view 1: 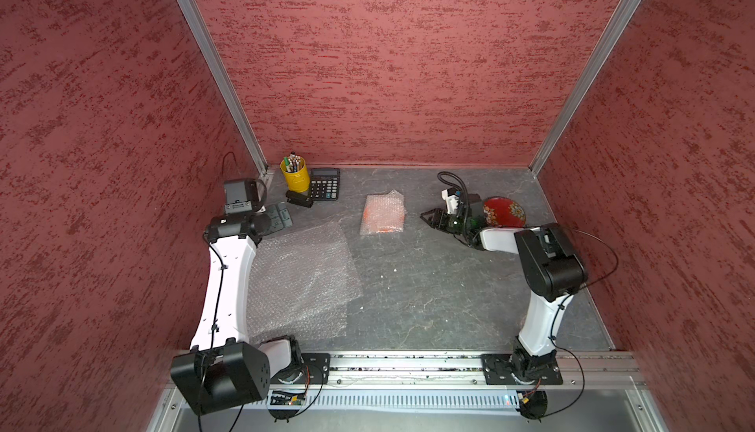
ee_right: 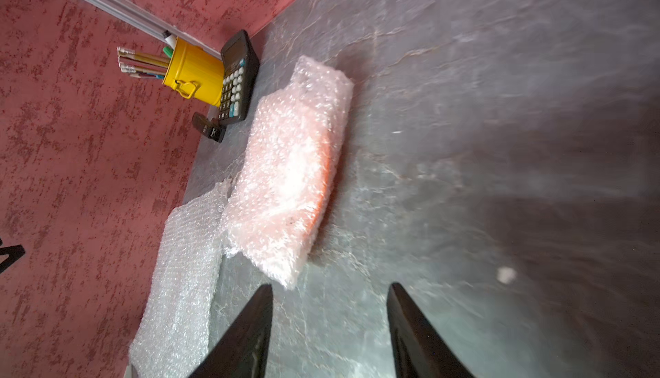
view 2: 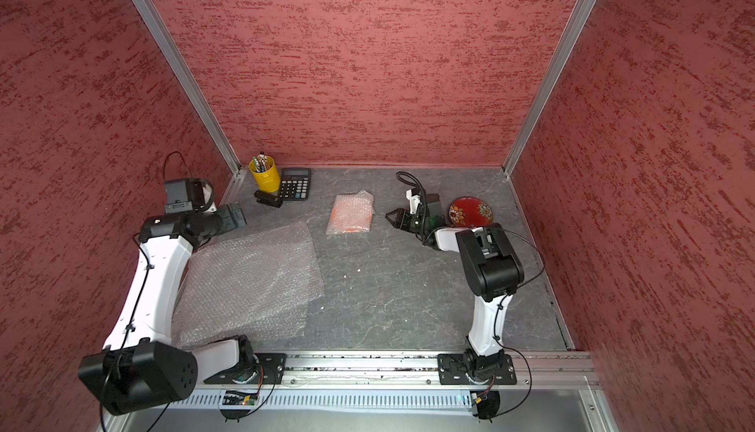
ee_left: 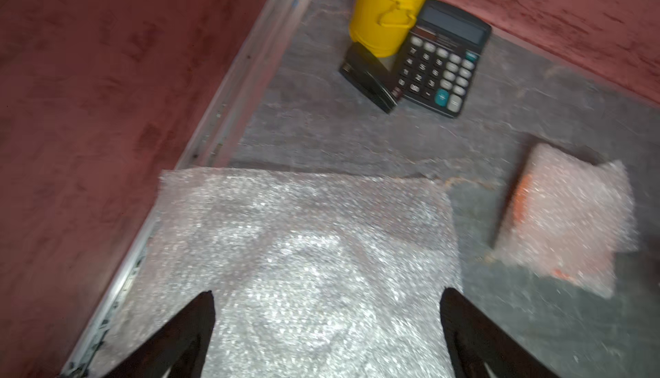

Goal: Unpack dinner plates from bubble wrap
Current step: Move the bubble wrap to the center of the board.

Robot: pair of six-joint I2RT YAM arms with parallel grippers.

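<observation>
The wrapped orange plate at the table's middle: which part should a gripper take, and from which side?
Take the loose wrap end at the far end of the bundle, not the orange plate. There the wrap puffs up with no orange under it, so jaws can probably pinch it. Come from the robot's right: the open right gripper faces it.

Tabletop centre and near-right are open for gripper passage. Flat bubble wrap sheet covers near-left. Wrapped bundle sits mid-back. Pen cup, calculator and stapler crowd the back-left corner. Red plate sits back-right.
</observation>
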